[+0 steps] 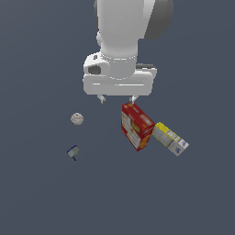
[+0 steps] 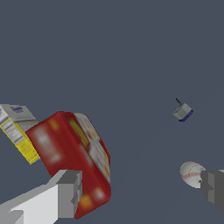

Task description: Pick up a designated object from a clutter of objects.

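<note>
Exterior view, left to right: the ball [image 1: 77, 119] lies alone on the floor with the blue-and-grey item [image 1: 73, 152] near it, well apart from the red box [image 1: 136, 126] and the yellow-and-white box [image 1: 170, 138] just beside that. The gripper [image 1: 117, 98] hangs above with its fingers spread and holding nothing, one fingertip [image 1: 133, 99] close over the red box. The ball sits off to the gripper's left in this view, so the coming move likely calls for a sideways shift away from the red box before any descent.

Baseball [image 1: 77, 119], white with red stitching, on the floor.
Apart from red box [image 1: 136, 126], yellow-and-white box [image 1: 170, 138], blue-and-grey item [image 1: 73, 152].
</note>
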Tool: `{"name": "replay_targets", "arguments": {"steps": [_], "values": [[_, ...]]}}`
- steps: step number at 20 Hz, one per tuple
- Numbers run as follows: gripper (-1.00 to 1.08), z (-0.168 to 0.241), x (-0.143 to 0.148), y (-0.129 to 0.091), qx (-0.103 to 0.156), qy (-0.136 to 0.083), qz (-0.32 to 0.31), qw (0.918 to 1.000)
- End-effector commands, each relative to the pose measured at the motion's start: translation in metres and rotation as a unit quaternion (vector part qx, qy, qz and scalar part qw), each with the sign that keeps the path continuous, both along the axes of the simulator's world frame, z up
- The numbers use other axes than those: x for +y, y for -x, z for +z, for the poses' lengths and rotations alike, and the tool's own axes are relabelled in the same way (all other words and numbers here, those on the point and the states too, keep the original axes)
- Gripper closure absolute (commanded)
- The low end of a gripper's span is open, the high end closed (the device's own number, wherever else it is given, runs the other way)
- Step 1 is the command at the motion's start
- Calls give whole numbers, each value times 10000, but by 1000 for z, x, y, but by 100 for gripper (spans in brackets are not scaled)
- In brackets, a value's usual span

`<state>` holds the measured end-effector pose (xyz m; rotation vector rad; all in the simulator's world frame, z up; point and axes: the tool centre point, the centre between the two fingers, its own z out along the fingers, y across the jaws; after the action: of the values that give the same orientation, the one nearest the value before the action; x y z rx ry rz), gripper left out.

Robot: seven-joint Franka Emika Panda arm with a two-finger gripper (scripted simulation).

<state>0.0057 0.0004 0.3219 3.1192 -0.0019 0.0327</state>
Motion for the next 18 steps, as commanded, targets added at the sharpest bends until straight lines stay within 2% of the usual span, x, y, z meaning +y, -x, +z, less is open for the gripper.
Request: {"name": "replay_targets", "arguments": {"steps": [1, 12, 18], "values": [[-92, 0, 0, 0, 0, 0, 0, 10000], [-92, -2, 29, 1, -37, -46, 217, 9997], [-92, -4, 25, 1, -34, -47, 225, 9997]]}}
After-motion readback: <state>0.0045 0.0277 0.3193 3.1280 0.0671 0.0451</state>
